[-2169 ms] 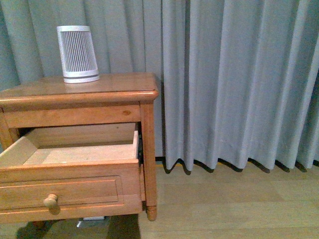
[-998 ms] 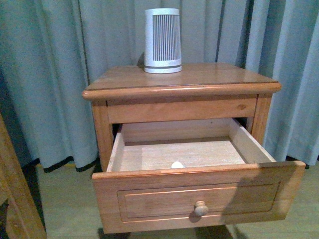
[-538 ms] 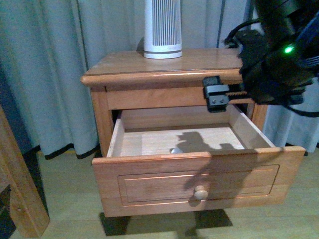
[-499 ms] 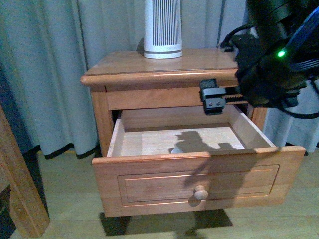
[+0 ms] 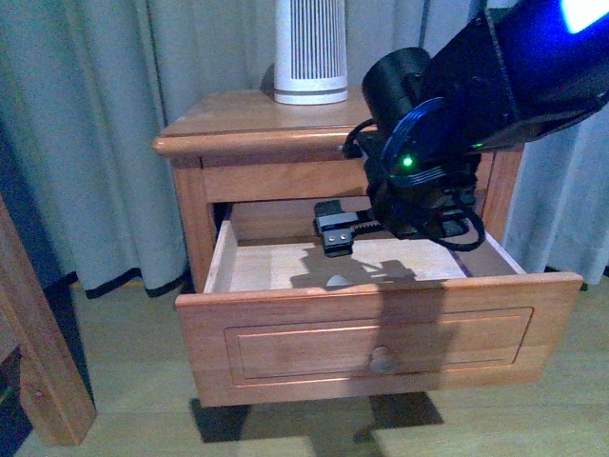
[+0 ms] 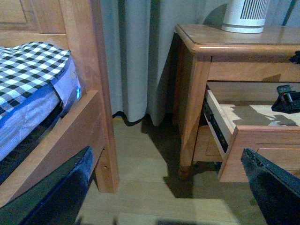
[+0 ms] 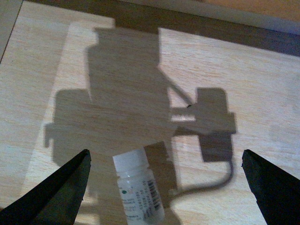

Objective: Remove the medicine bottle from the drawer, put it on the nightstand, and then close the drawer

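The nightstand [image 5: 238,122] stands with its upper drawer [image 5: 285,333] pulled out, pale wood inside. The small white medicine bottle [image 5: 337,281] lies on the drawer floor near the front panel. My right gripper [image 5: 335,234] hangs open above the open drawer, still well above the bottle. In the right wrist view the bottle [image 7: 138,190] lies on its side, cap away from the camera, between the open fingers [image 7: 61,192] but nearer one of them; the gripper [image 7: 166,187] touches nothing. My left gripper [image 6: 173,187] is open and empty above the floor, left of the nightstand [image 6: 225,40].
A white ribbed appliance [image 5: 310,48] stands at the back of the nightstand top. Grey curtains [image 5: 95,124] hang behind. A wooden bed post [image 6: 91,84] and a checked bed cover [image 6: 28,70] are to the left. The drawer knob [image 5: 383,360] lies in the arm's shadow.
My right arm has come down and leftward from beside the nightstand top to above the open drawer, over the bottle. The drawer and bottle have not moved.
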